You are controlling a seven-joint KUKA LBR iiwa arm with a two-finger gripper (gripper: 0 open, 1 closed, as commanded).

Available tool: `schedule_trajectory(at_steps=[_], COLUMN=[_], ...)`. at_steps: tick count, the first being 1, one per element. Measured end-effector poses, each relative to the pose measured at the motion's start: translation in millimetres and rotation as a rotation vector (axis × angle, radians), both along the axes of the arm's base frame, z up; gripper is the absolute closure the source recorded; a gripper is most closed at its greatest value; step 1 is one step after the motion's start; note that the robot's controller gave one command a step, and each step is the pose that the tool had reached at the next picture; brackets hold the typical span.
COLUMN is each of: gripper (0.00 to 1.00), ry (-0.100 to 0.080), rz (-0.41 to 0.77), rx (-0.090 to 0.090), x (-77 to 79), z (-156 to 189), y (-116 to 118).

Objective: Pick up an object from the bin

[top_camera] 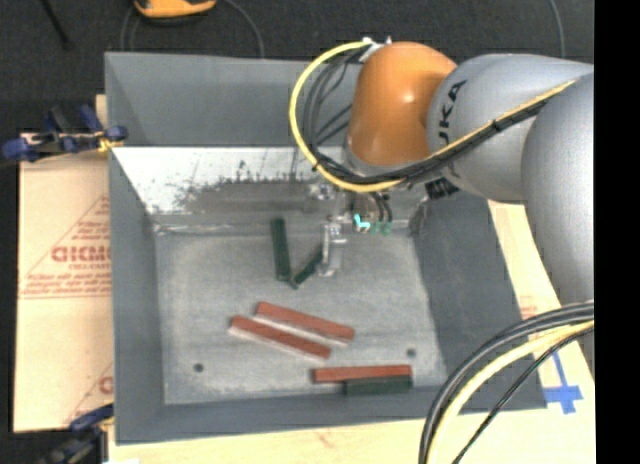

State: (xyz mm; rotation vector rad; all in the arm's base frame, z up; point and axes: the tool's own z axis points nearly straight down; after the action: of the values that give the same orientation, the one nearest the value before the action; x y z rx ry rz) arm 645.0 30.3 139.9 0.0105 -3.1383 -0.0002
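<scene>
- Grey metal bin [135, 282] — only a few things on its floor, well spread.
- Arm [520, 132] reaches in from the right. Its orange wrist cover [395, 102] hangs over the back half of the bin, with the wrist pointing about straight down.
- Two reddish-brown bars [305, 320] lie side by side mid-floor. A third brown bar [360, 373] lies near the front wall, with a dark green bar [378, 386] against it.
- Long green stick [280, 249] and short green stick [306, 272] form a V back of centre, meeting at their lower ends.
- Gripper [330, 257] sits low at the short green stick's upper end. Touching it or just above: cannot tell.
- Fingers apart or together — cannot tell.
- Judgement: the short green stick looks light, stiff, thin and smooth. Best taken across its narrow width near the middle, since an end grip may let it swing. The long stick touches it and may get dragged.
</scene>
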Motion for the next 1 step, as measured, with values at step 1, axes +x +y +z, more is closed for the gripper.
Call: schedule_trajectory(at_steps=[1], gripper=[0.00], ry=[-0.008], rz=[0.000], rx=[0.000], x=[1.9], z=[5.2], y=[0.1])
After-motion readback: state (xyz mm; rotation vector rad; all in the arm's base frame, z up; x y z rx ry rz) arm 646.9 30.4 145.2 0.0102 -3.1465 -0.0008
